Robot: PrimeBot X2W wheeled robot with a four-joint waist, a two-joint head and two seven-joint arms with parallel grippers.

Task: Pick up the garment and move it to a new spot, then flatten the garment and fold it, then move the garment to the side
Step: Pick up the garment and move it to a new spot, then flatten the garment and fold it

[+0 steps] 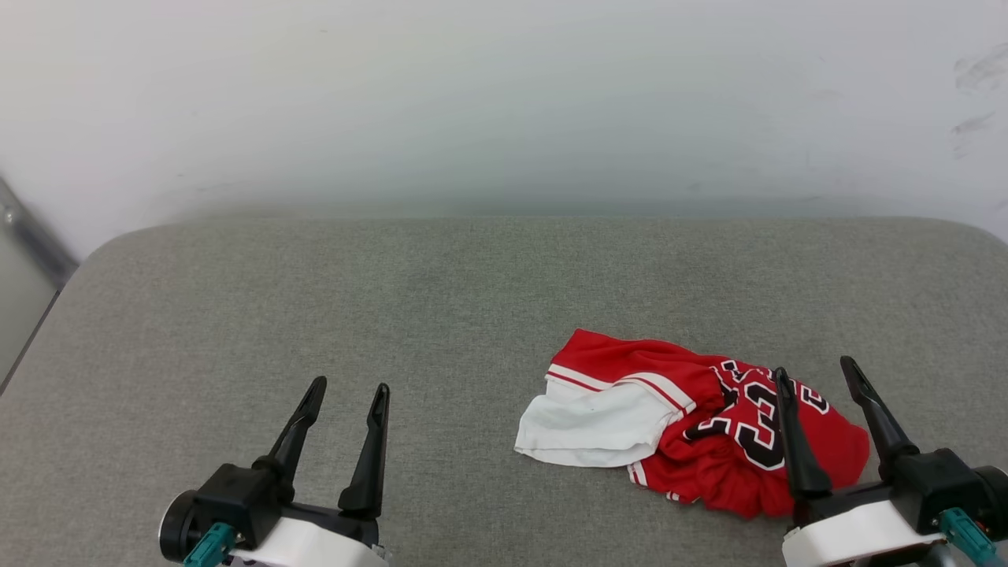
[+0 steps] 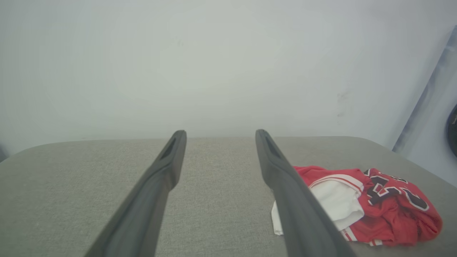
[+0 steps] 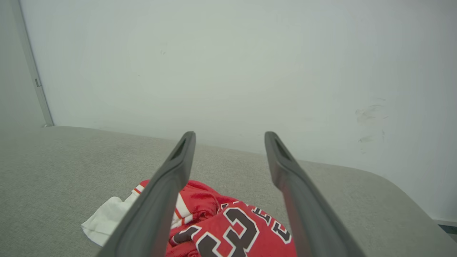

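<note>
None of your steps is done: the red jersey [image 1: 693, 425] lies crumpled on the grey worktop [image 1: 394, 299] at four o'clock. Left pincer [image 1: 351, 385] and right pincer [image 1: 813, 366] are both spread and empty, with the right one over the jersey.

The garment [image 1: 685, 394] is lying on the surface [image 1: 441, 299], toward its near right. The right tool [image 1: 813, 367] is hanging by the garment's right part, with the left tool [image 1: 351, 383] well apart to the left.

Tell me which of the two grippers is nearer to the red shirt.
The right gripper: its open fingers hang over the crumpled garment, one crossing the printed number. The left gripper stands apart from it, over the grey cushion.
</note>
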